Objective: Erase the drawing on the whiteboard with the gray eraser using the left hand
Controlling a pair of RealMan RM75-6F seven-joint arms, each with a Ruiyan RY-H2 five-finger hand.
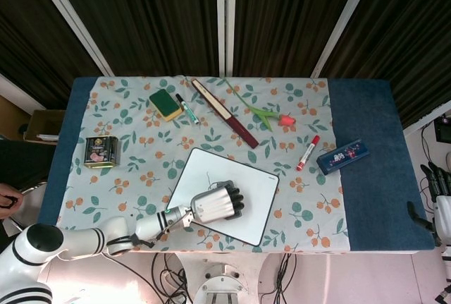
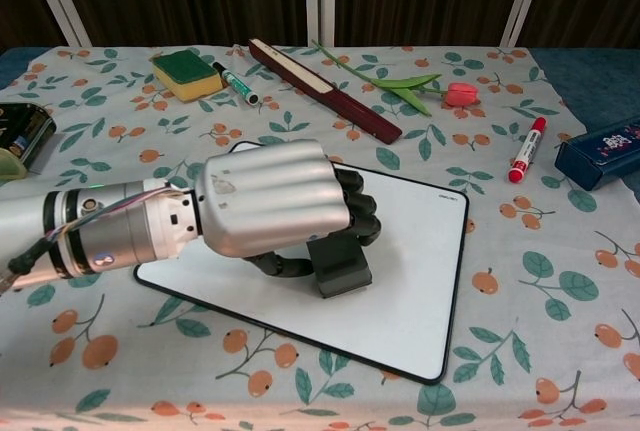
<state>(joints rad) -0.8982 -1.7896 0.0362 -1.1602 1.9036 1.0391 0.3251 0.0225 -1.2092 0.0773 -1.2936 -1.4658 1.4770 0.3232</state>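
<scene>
Gray eraser (image 2: 340,263) is gripped by the left hand (image 2: 275,213), fingers curled round it, and pressed onto the whiteboard (image 2: 420,281) near its middle. A short pen stroke is seen in the head view near the board's far-left edge; elsewhere the visible surface is seen white. Right hand (image 1: 438,184) is seen only at the frame edge beside the table; it is open and empty.
</scene>
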